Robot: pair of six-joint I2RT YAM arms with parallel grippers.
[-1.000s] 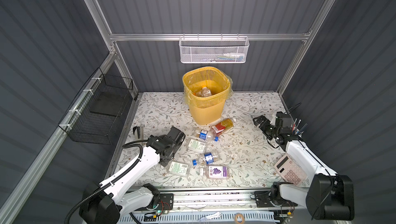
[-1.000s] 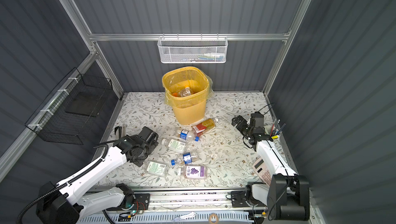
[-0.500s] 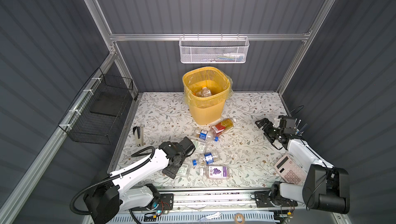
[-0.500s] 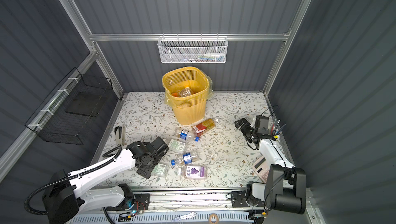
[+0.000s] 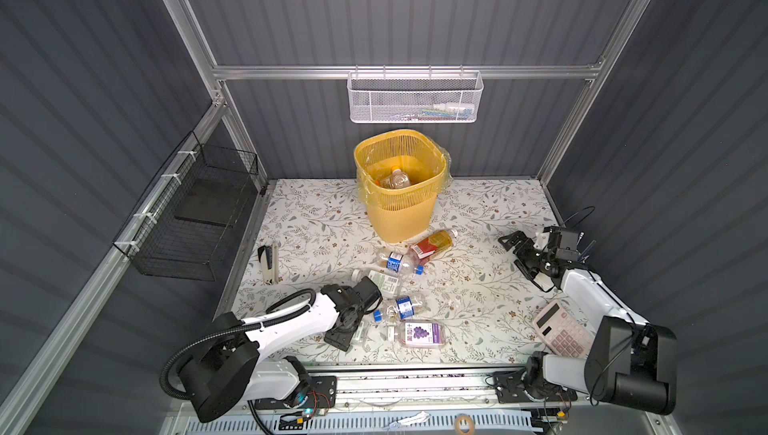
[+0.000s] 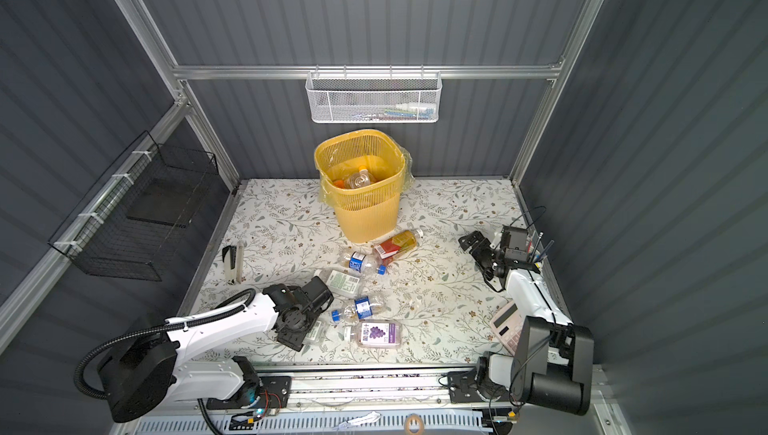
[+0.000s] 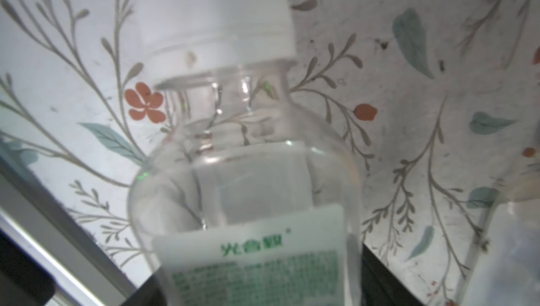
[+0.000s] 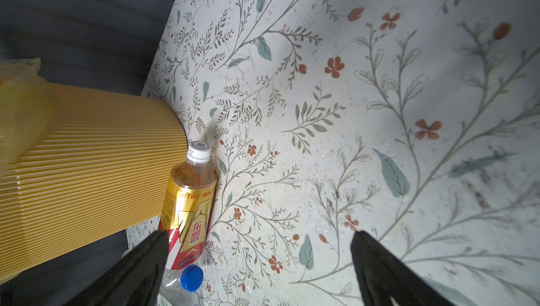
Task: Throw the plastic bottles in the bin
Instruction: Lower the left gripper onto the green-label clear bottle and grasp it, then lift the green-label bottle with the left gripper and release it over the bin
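Clear plastic bottle with white cap and green-printed white label (image 7: 248, 173) lies on the floral-print desk (image 7: 409, 114), centred in my view. My dark pincer fingers (image 7: 380, 278) flank its body; contact unclear, blurry.

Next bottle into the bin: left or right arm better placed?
Left. The left gripper is down on the white-capped green-label bottle, with its jaws on both sides of it. The right gripper is open and off to the side, with nothing between its jaws.
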